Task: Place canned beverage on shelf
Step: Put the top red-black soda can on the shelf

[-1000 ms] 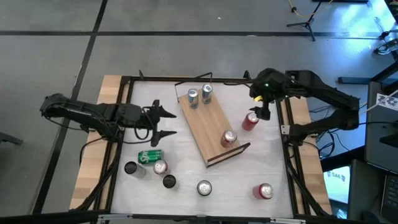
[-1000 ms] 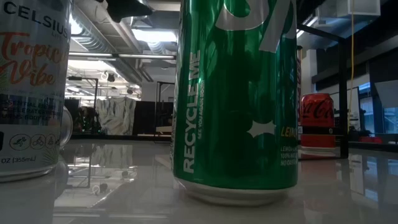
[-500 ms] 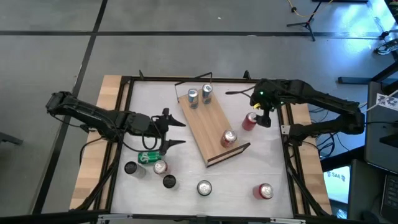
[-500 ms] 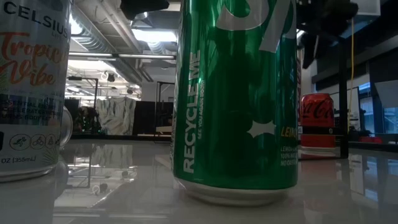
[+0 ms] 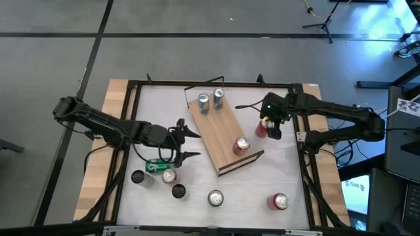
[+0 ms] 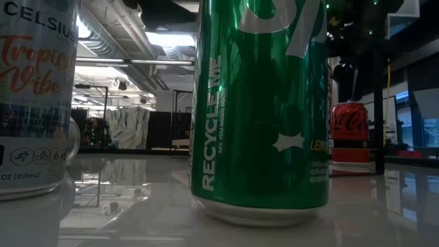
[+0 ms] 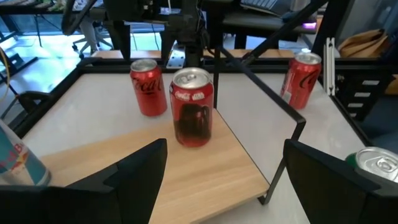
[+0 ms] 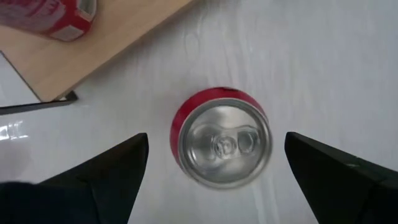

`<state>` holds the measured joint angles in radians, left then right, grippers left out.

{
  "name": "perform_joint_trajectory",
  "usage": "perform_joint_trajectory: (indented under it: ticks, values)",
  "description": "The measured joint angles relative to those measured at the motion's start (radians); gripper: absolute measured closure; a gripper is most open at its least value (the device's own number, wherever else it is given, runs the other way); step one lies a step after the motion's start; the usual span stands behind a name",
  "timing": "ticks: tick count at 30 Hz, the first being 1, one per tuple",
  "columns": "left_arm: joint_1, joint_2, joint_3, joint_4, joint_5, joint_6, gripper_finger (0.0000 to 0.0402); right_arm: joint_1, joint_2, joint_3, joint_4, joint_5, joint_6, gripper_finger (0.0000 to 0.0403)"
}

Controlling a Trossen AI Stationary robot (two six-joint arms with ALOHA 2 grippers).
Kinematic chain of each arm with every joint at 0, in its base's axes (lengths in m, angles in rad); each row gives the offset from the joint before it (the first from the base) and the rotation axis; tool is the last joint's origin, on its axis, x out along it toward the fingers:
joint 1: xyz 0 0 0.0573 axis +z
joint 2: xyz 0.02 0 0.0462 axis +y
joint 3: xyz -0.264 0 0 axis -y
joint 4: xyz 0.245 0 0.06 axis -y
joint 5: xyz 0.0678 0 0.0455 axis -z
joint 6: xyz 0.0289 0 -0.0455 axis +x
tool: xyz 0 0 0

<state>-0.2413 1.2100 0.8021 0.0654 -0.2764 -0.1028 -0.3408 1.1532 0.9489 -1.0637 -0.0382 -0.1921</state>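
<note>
We count three cans already on the long light-wood shelf (image 5: 223,134), while our right hand (image 8: 214,180), spread, hovers over the red aluminium can (image 8: 222,137) at its three o'clock, ungrasped.

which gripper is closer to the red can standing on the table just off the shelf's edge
Right. The right gripper hangs open directly above that red can, fingers to either side. The left gripper is open across the shelf, near the green can.

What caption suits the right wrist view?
Open right gripper hovers above an upright red can beside the shelf.
</note>
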Motion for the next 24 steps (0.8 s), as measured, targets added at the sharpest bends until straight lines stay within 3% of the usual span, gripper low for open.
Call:
perform_joint_trajectory:
  ticks: [13,24]
  values:
    - [0.0,0.024,0.0,0.007,-0.005,0.0,0.009,0.0,0.0,-0.126,0.149,0.002,-0.026,0.0031]
    - [0.0,0.023,0.0,0.014,-0.029,0.0,0.009,0.0,0.0,-0.134,0.156,0.002,-0.024,0.0031]
